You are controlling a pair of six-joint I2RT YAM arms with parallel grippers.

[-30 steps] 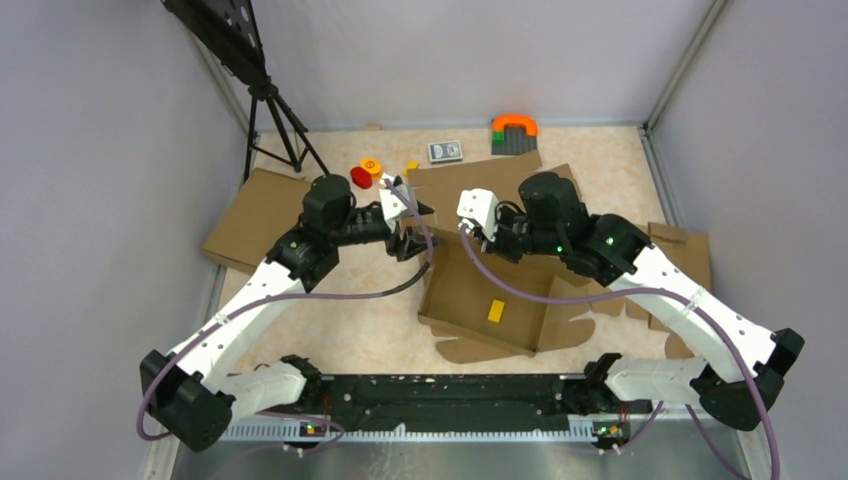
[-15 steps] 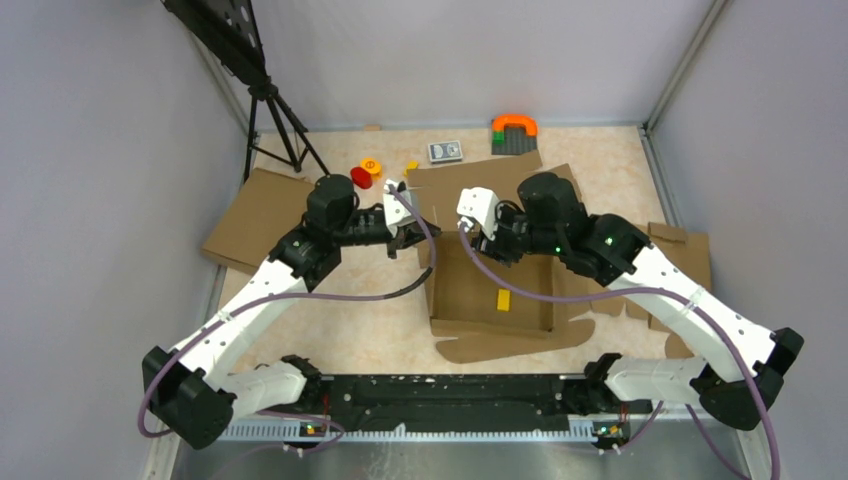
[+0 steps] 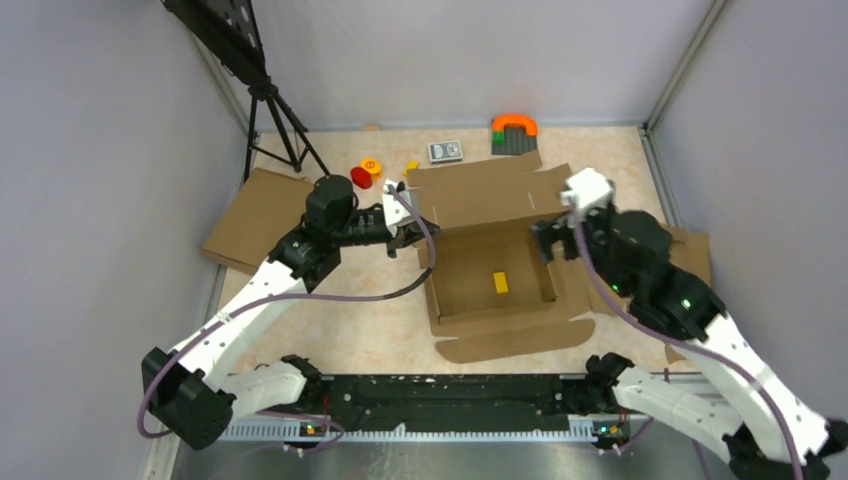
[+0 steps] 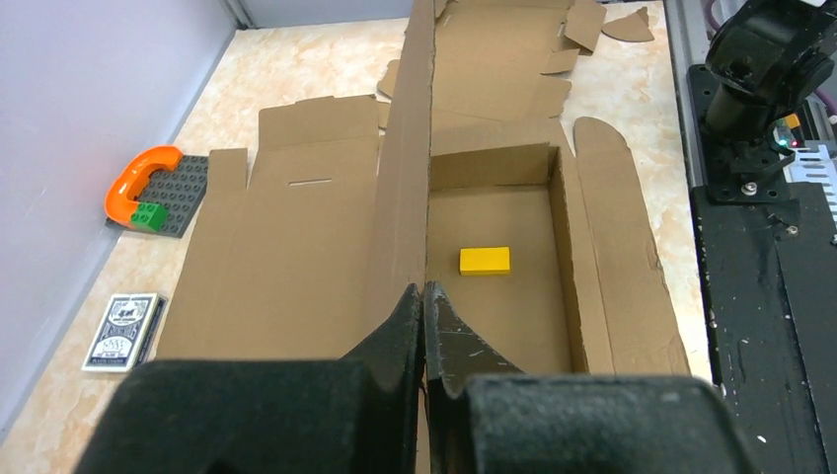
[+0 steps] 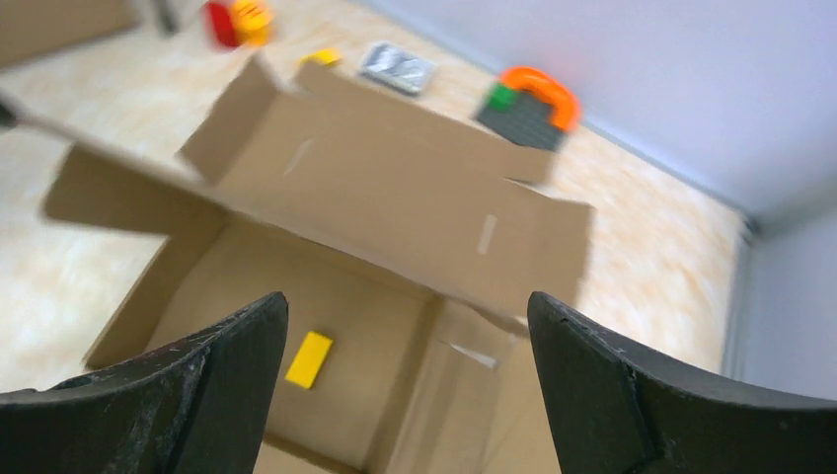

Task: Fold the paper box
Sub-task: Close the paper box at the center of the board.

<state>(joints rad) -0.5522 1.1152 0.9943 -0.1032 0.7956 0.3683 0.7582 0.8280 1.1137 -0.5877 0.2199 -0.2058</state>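
Paper box sits in the middle of the bench, between the 2 arms, as a shallow open tray. Its left, near and right walls stand up. The big rear panel leans back toward the far wall and shows 2 short slits. A long flap lies flat on the bench on the near side, and more flaps spread out flat to the right. 1 small yellow block lies on the tray floor, apart from all the walls.

The left end effector is pinched tight on the top edge of the box's rear wall, near the far left corner; in the left wrist view the wall runs straight away from between the 2 fingers. The right end effector hangs above the right side of the box with its jaws spread wide and nothing between them. The right wrist view is blurred.

Behind the box, by the far wall, are an orange handle on a dark studded plate and a deck of cards. A red piece and a yellow round piece lie just left of the rear panel. A plain cardboard slab lies at the bench's left edge, near a black tripod.
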